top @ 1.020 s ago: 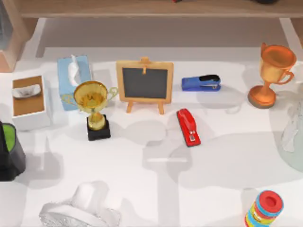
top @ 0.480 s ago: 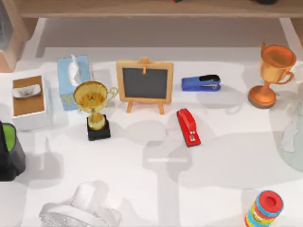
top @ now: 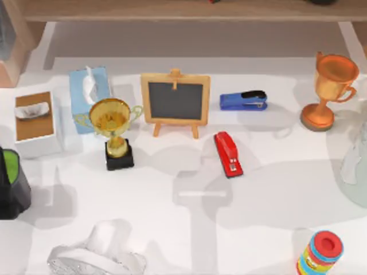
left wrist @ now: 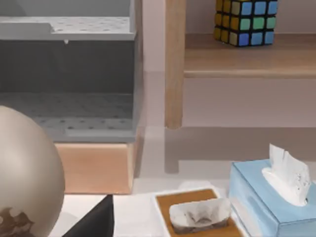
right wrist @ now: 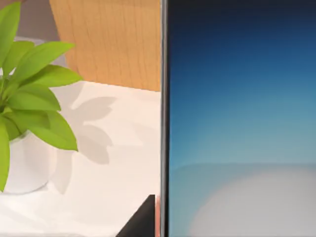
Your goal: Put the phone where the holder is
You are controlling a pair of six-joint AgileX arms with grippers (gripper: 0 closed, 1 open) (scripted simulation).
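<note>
The phone (right wrist: 239, 118) stands close in front of the right wrist camera, with a thin dark edge and a blue screen paling to white low down. A dark fingertip (right wrist: 143, 219) of my right gripper lies against the phone's edge, so the gripper looks shut on it. The black object with a green top (top: 11, 183) at the table's left edge looks like the holder. A dark wedge of my left gripper (left wrist: 94, 224) shows at the edge of the left wrist view, near the brown-topped tissue box (left wrist: 195, 215).
On the table stand a gold trophy (top: 114, 129), a small chalkboard easel (top: 175, 102), a red stapler (top: 228, 153), a blue stapler (top: 243, 100), an orange trophy (top: 330, 89), two tissue boxes (top: 89, 91), a striped can (top: 320, 253) and a potted plant (right wrist: 24, 98).
</note>
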